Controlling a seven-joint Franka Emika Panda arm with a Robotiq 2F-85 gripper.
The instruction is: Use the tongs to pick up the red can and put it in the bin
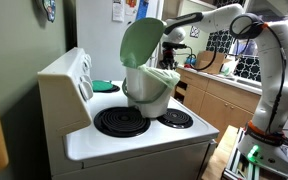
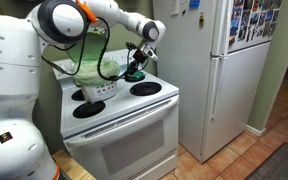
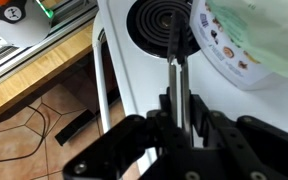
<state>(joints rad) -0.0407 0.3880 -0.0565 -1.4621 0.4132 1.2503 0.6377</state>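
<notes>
Wrist view: the tongs (image 3: 174, 60) are seen as two thin dark arms running up the middle of the frame, nearly pressed together, with the tips over the burner (image 3: 154, 18) at top centre. Their lower end is clamped by the gripper (image 3: 178, 108), jaws drawn in narrow on them. Nothing else is held. The bin (image 3: 246, 45) is seen at upper right, just beside the tongs, on the white stove (image 3: 134, 75). In an exterior view the bin (image 1: 149, 95) is set among the burners at centre frame, with its pale-green lid (image 1: 139, 45) raised. In an exterior view the gripper (image 2: 136, 58) is found just right of the bin (image 2: 96, 88).

The red can is not made out in any view. Whether it is hidden behind the bin or already inside cannot be told.

Handling, judged: the tongs are likely light, stiff lengthwise and springy across. They are best held well back from the tips, as here, so that a squeeze closes them. The can is probably light, smooth and round, so slip between the thin arms is to be expected. It should be taken across mid-body, gently, since its thin walls are easily dented.
</notes>
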